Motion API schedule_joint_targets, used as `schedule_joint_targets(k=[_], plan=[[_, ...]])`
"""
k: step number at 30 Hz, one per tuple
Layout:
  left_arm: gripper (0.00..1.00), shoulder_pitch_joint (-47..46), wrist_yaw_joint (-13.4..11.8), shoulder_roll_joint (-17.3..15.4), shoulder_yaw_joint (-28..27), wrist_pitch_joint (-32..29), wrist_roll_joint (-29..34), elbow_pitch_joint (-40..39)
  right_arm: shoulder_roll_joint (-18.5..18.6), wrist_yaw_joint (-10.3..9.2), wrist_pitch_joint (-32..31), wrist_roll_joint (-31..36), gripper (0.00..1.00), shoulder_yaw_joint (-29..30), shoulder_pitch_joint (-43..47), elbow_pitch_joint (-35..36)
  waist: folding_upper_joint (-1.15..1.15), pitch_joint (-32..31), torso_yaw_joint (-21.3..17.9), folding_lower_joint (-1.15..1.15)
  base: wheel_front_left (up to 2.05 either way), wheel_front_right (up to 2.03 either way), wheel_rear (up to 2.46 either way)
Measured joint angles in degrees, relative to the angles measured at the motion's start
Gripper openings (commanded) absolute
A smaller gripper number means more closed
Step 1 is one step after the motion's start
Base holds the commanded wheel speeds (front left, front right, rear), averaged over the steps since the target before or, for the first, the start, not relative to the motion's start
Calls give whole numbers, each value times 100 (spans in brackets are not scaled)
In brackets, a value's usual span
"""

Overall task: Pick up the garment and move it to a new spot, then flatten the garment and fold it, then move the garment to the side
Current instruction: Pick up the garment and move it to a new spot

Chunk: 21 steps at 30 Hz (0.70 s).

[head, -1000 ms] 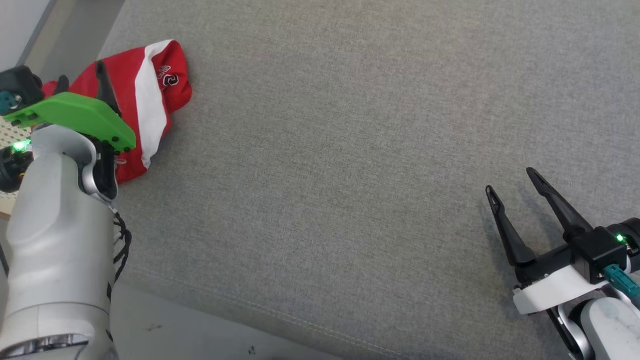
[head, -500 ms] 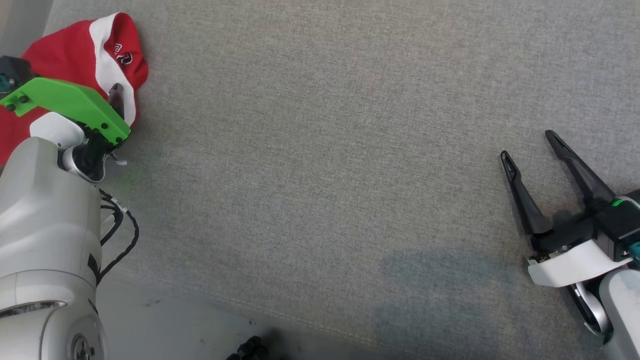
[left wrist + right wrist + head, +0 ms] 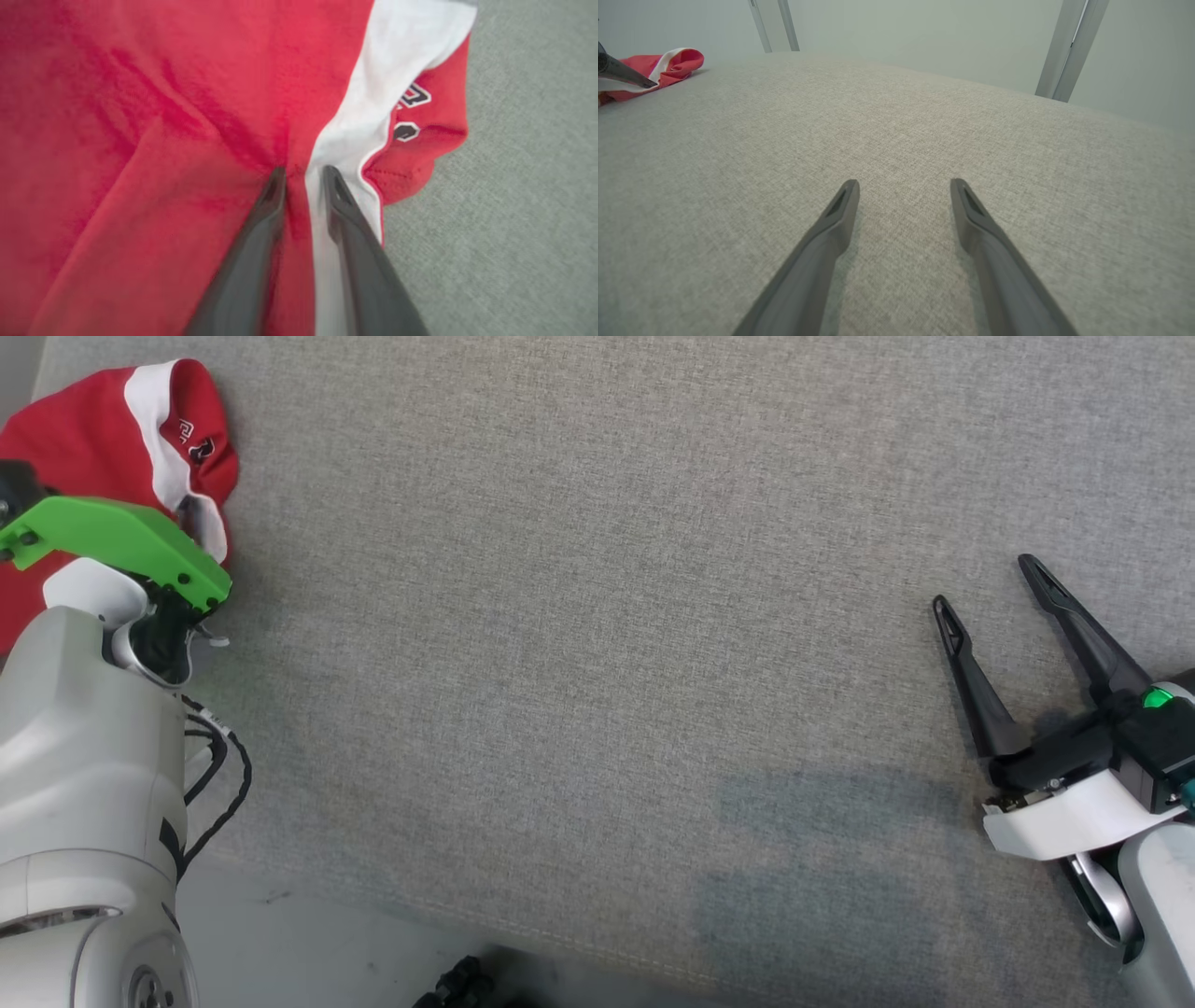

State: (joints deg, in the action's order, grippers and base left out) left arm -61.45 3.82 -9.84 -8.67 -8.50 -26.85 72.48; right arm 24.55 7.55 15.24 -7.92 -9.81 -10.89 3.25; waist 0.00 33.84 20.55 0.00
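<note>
The garment (image 3: 89,429) is red with a white stripe and dark lettering, and lies bunched at the far left of the grey cloth surface (image 3: 597,616). My left gripper (image 3: 303,175) is closing on the garment, its fingertips astride the line where red meets white. In the head view its green wrist bracket (image 3: 121,537) covers the fingers. My right gripper (image 3: 985,581) stands open at the right, low over bare cloth, with nothing between its fingers (image 3: 904,183). The right wrist view shows the garment (image 3: 668,65) far off at the upper left.
The surface's stitched front edge (image 3: 560,933) runs along the bottom, with pale floor (image 3: 308,943) below it. A dark object (image 3: 457,985) lies on the floor. Pale wall and metal posts (image 3: 1069,46) stand beyond the far edge.
The head camera has swung, so the garment now sits further up and left. My left gripper's fingers, spread over the garment a second ago, are closing on it. The right gripper has barely moved.
</note>
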Motion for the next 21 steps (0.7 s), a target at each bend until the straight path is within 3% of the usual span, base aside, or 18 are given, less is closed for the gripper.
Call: schedule_joint_targets(k=[11,21], plan=[[0,179,282,-313,123,1778,41,-294,-387,-5,-9,-134,100,-201,-61,-342,0,-478,-64,0,0,0,0],[0,227,355,-549,638,2171,179,-809,-940,-5,-11,-210,100,-404,-31,-584,0,-1288,-263,0,0,0,0]])
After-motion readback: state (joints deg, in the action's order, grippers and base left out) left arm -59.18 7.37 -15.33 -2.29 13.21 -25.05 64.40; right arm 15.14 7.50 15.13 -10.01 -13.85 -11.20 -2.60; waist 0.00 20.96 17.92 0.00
